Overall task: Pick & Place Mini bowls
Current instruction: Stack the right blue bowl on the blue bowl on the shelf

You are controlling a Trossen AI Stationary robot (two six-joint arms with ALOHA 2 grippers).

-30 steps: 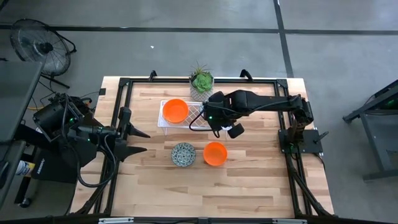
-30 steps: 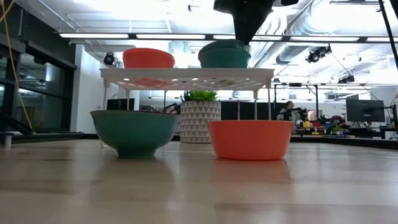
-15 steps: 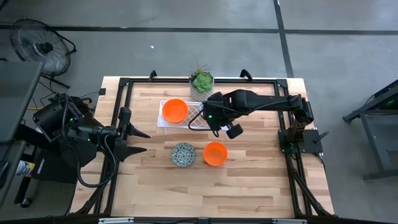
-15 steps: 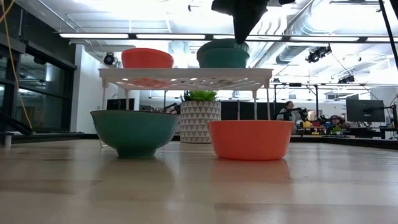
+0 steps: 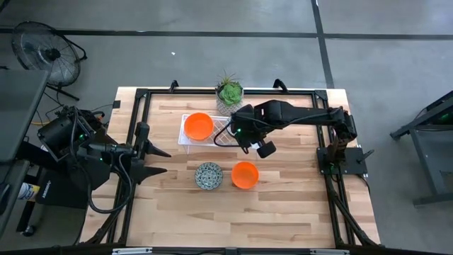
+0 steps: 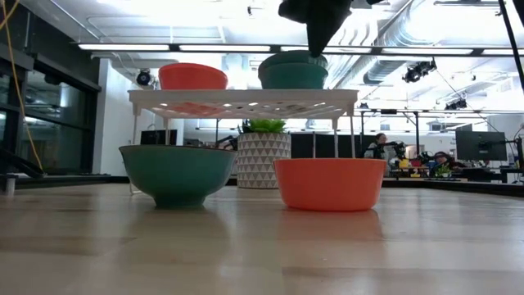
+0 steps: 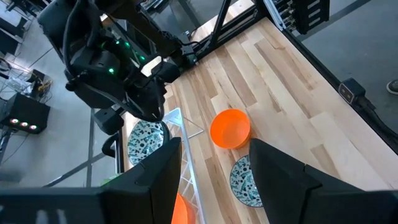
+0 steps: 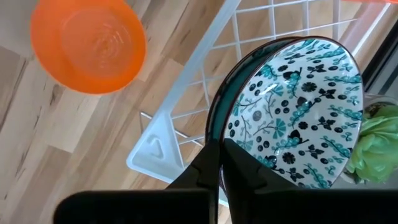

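A speckled grey-green bowl (image 8: 292, 118) sits on the white wire rack (image 8: 186, 118), and my right gripper (image 8: 219, 163) is shut on its rim. The low view shows that bowl (image 6: 293, 72) nested in another green bowl on the rack top (image 6: 246, 93), beside an orange bowl (image 6: 193, 76). Another speckled bowl (image 5: 209, 175) and a second orange bowl (image 5: 245, 174) stand on the table in front of the rack. My left gripper (image 5: 157, 161) is open at the table's left side, away from all of them. My right gripper pinches the speckled bowl's rim (image 8: 214, 134) between its two fingers, one inside the bowl and one outside. The fingers come from above, pointing down (image 6: 315, 33). The bowl stands upright with its base in the other green bowl.
A small green plant in a patterned white pot (image 5: 229, 92) stands just behind the rack, at the table's far edge. A black frame (image 5: 141, 92) runs along the table's edges. Bare wood lies toward the near edge (image 5: 233, 219).
My right gripper, still shut on the bowl's rim, has drifted slightly toward the table's left. The rack and the three bowls on it have slid a little leftward with it.
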